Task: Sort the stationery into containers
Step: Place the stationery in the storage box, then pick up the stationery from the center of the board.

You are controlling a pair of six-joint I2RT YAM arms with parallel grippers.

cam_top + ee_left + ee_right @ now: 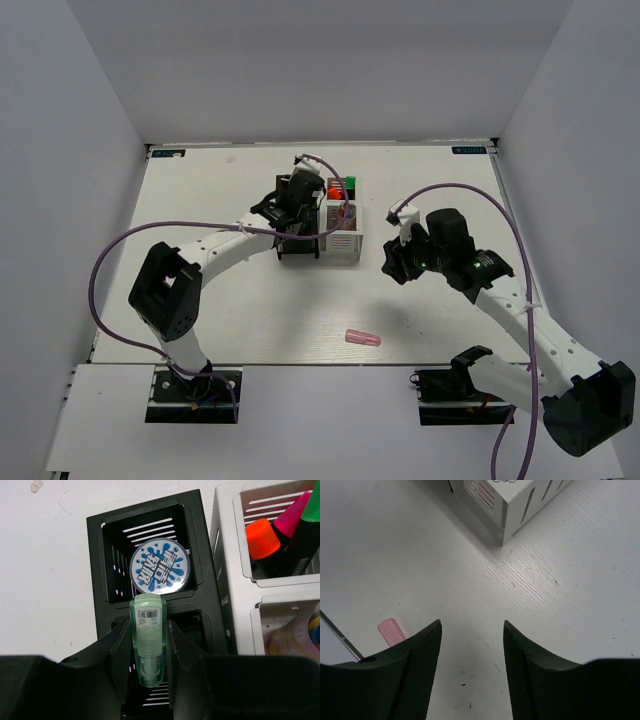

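Observation:
My left gripper (148, 630) is shut on a pale green capsule-shaped piece (147, 645) and holds it over the near compartment of the black container (200, 570). A blue-white tape roll (161, 568) leans in that box's far compartment. The white-grey container (227, 540) beside it holds highlighters with orange (262, 538), pink (295, 515) and green caps, and a pink-clear tube (295, 635) in its near compartment. My right gripper (471, 625) hangs open over bare table, right of the boxes (342, 232). A pink capsule-shaped piece (362, 338) lies near the front edge, and shows by my right gripper's left finger (392, 630).
White walls close in the table on three sides. The left arm (220, 250) reaches across the left half to the boxes. Purple cables loop above both arms. A corner of the white-grey box (520, 505) sits ahead of my right gripper.

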